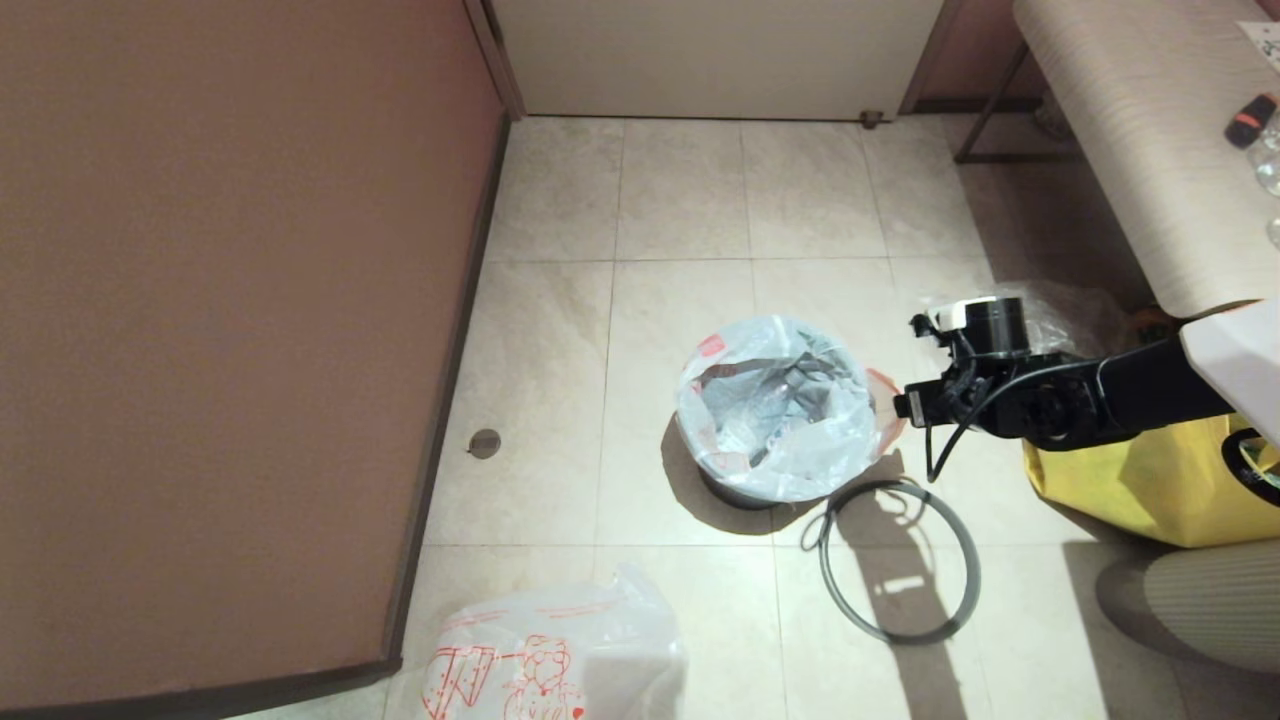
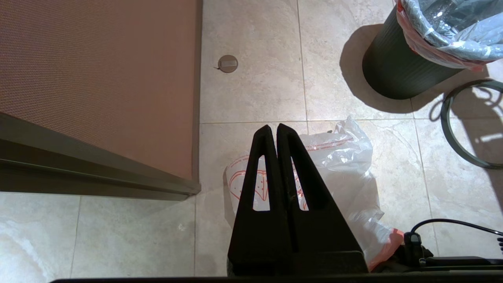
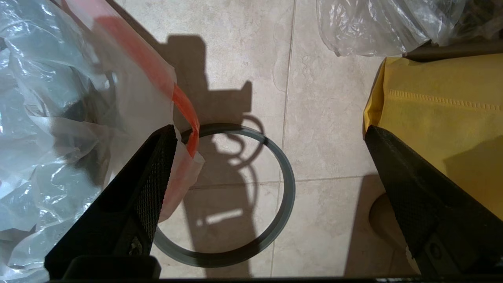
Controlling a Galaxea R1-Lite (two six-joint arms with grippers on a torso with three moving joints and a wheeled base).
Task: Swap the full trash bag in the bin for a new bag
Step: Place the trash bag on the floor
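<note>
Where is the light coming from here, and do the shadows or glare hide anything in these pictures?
Head view: hard light from the upper right, so the bin throws a dark shadow toward the lower left, and the right gripper throws one downward, across the grey hoop. Right wrist view: the arm's shadow crosses the hoop; the full trash bag glints. Left wrist view: the new bag shines, print readable.

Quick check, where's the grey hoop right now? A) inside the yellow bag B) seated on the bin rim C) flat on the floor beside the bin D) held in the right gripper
C: the grey hoop lies flat on the tiles next to the bin, and the open right gripper holds nothing.
</note>
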